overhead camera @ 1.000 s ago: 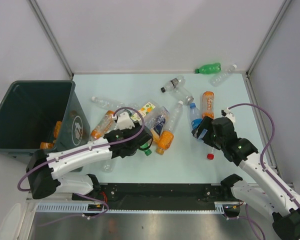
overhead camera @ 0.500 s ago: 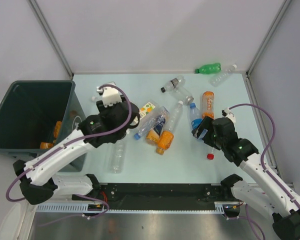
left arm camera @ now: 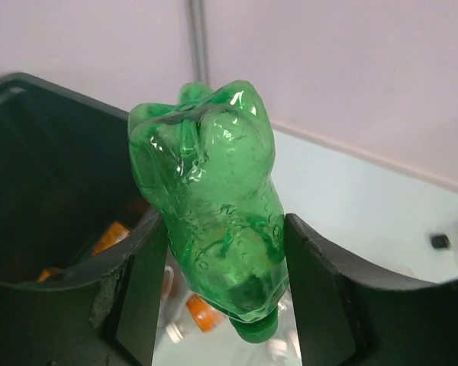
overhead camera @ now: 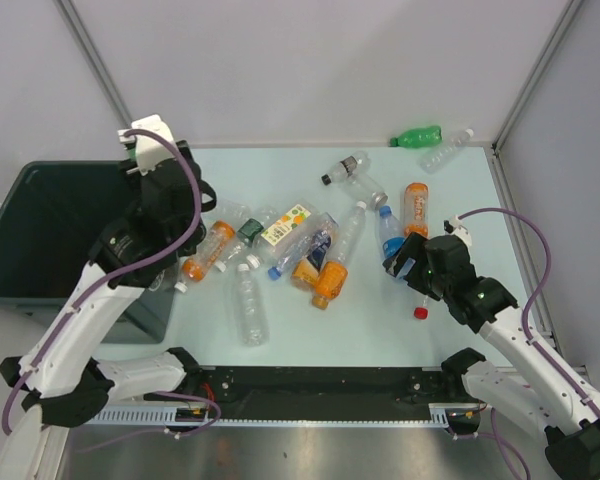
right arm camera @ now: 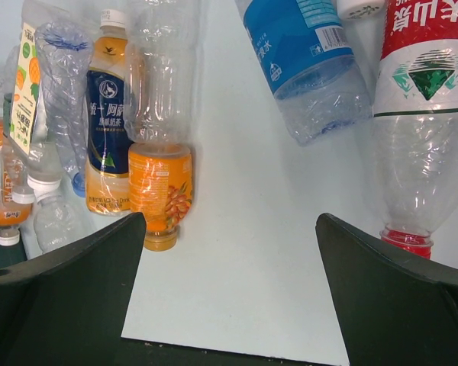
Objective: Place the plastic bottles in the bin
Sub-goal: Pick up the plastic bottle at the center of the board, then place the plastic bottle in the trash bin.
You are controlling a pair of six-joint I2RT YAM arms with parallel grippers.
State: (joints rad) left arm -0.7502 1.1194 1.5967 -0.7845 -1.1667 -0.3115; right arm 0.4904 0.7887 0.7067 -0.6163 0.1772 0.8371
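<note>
Snugly, green bottle (left arm camera: 206, 152) sits clamped in left pincer (left arm camera: 223, 229).

Top camera overhead, whole table (overhead camera: 380, 335); wrist cameras close, oblique; right shares central bottles (overhead camera: 315, 250)

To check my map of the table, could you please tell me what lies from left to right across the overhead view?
bin → lone clear bottle near the front → frontmost orange bottle → blue-labelled bottle → clear bottle at the far right
</note>
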